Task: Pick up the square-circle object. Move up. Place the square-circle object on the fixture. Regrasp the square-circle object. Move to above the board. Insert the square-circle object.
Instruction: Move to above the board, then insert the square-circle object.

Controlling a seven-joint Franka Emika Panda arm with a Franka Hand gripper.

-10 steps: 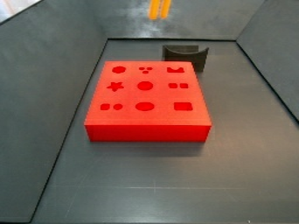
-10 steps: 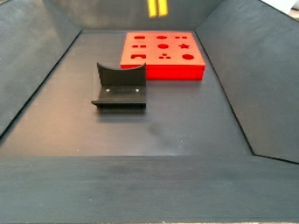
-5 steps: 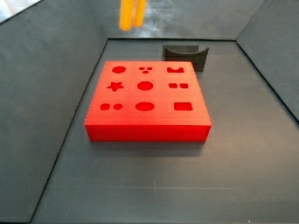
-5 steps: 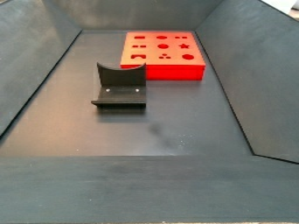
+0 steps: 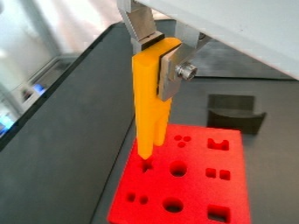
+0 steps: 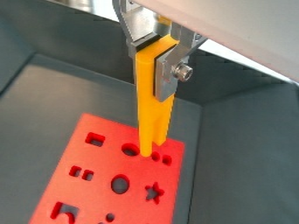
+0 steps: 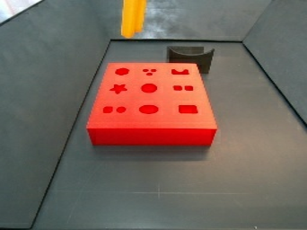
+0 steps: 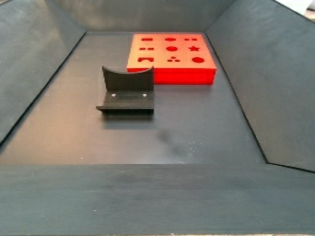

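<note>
Wrist views show our pincer (image 5: 156, 48) clamped on the square-circle object (image 5: 151, 105), which hangs upright over the board (image 5: 187, 179). Compared with a second ago, in a side view the peg (image 7: 133, 17) has shifted left toward the board's far edge, so we judge the move above the board nearly done. Every cut-out is empty, and the fixture (image 8: 125, 90) holds nothing.

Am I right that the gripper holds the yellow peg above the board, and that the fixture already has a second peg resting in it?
Not quite: the fixture is empty, as a side view shows. The gripper does hold the yellow peg above the board.
</note>
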